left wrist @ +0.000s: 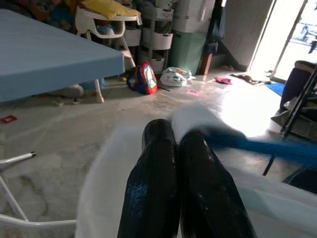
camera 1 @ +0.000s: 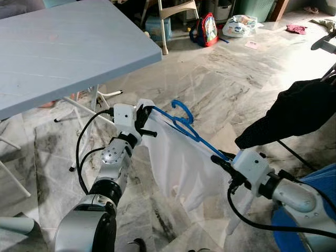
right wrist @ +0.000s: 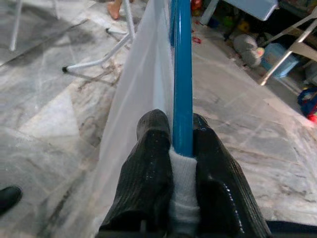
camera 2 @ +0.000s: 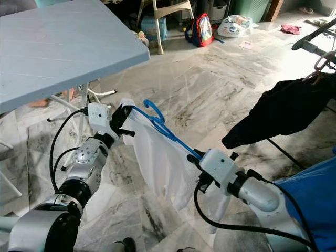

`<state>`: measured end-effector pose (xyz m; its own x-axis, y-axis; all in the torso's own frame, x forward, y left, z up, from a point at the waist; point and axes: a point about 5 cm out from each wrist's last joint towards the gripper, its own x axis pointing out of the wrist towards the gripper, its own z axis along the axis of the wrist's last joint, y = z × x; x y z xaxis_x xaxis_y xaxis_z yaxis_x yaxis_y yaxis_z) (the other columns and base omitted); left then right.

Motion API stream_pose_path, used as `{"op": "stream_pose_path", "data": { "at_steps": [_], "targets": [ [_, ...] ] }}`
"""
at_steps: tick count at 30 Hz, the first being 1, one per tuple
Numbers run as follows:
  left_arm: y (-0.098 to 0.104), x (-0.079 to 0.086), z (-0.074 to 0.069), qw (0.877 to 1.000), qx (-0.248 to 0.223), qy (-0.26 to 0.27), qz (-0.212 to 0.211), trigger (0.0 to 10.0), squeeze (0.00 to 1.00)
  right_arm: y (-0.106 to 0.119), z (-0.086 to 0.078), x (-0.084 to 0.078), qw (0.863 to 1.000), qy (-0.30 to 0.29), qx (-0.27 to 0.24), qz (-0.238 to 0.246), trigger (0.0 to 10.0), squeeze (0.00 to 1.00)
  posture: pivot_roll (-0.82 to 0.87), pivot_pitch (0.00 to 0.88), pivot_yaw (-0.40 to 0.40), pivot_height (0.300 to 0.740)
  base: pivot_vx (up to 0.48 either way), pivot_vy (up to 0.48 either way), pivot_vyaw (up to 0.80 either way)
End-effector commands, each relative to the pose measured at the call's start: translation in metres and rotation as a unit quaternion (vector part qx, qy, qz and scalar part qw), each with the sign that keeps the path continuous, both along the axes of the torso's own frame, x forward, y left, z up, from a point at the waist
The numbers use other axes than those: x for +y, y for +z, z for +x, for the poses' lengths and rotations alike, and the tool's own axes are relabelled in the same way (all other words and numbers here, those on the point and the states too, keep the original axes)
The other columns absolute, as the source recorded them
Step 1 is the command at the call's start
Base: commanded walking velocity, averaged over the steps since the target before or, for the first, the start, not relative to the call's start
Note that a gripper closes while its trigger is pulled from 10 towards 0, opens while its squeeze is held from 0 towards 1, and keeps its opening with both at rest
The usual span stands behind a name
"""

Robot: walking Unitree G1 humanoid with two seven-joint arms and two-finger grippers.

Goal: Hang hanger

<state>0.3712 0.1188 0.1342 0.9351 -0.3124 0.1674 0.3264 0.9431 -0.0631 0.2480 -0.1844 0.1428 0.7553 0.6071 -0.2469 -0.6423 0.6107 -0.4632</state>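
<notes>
A blue hanger [camera 1: 184, 126] carrying a white garment [camera 1: 176, 163] is held in the air above the marble floor [camera 1: 210, 84], stretched between both grippers. The left gripper [camera 1: 143, 122] has its fingers [left wrist: 168, 188] pressed together on one end of the hanger and the cloth there. The right gripper [camera 1: 219, 160] has its fingers [right wrist: 148, 173] clamped on the other end, with the blue bar and a fold of white cloth between them. The hook points up, off any rail.

To the left stands a blue counter [camera 1: 63, 47] on white legs, its near corner close to the left gripper. To the right a dark garment [camera 1: 294, 113] hangs from a rack [camera 1: 325, 44], near the right arm, with a blue cloth [camera 1: 315, 210] below it. Well beyond, by the far wall, lie a backpack [camera 1: 208, 29], a plastic bag [camera 1: 240, 25] and a white chair [camera 1: 176, 16].
</notes>
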Motion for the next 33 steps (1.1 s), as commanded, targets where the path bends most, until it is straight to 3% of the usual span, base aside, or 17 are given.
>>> {"op": "stream_pose_path", "data": {
  "at_steps": [1, 6, 7, 9, 10, 17, 20, 33],
  "targets": [
    [0.013, 0.032, 0.006, 0.997, -0.019, 0.072, -0.004, 0.0, 0.00, -0.001, -0.005, -0.020, 0.999, -0.027, 0.016, -0.012, 10.0, 0.00, -0.12, 0.183, 0.023, 0.740, 0.000, 0.000, 0.00],
    [0.008, 0.029, 0.006, 0.998, -0.005, 0.065, 0.000, 0.0, 0.00, 0.000, -0.007, -0.031, 0.999, -0.032, 0.023, -0.023, 10.0, 0.00, -0.12, 0.184, 0.026, 0.740, 0.000, 0.000, 0.00],
    [0.004, 0.022, 0.004, 0.999, 0.001, 0.047, 0.001, 3.6, 0.84, 0.000, -0.006, -0.029, 0.999, -0.032, 0.020, -0.021, 10.0, 0.00, -0.12, 0.183, 0.026, 0.740, 0.000, 0.000, 0.00],
    [0.003, 0.019, 0.003, 0.999, 0.002, 0.041, 0.003, 3.6, 0.84, 0.000, -0.005, -0.027, 0.999, -0.031, 0.019, -0.020, 10.0, 0.00, -0.12, 0.183, 0.026, 0.740, 0.000, 0.000, 0.00],
    [0.001, 0.015, 0.002, 0.999, 0.003, 0.031, 0.005, 10.0, 1.00, 0.000, -0.005, -0.025, 0.999, -0.027, 0.018, -0.017, 10.0, 0.00, -0.12, 0.182, 0.026, 0.740, 0.000, 0.000, 0.00],
    [-0.007, 0.019, 0.000, 0.999, 0.020, 0.047, 0.017, 10.0, 1.00, 0.001, -0.008, -0.023, 1.000, -0.017, 0.022, -0.008, 10.0, 0.00, -0.12, 0.183, 0.027, 0.740, 0.000, 0.000, 0.00],
    [-0.007, 0.029, 0.001, 0.998, 0.024, 0.060, 0.027, 10.0, 1.00, 0.006, -0.008, -0.030, 1.000, -0.022, 0.021, -0.005, 10.0, 0.00, -0.12, 0.182, 0.029, 0.740, 0.000, 0.000, 0.00],
    [-0.009, 0.037, 0.002, 0.995, 0.035, 0.079, 0.046, 10.0, 1.00, 0.019, -0.015, -0.044, 0.999, -0.011, 0.035, 0.018, 10.0, 0.00, -0.11, 0.177, 0.031, 0.740, 0.000, 0.000, 0.00]
  ]
}}
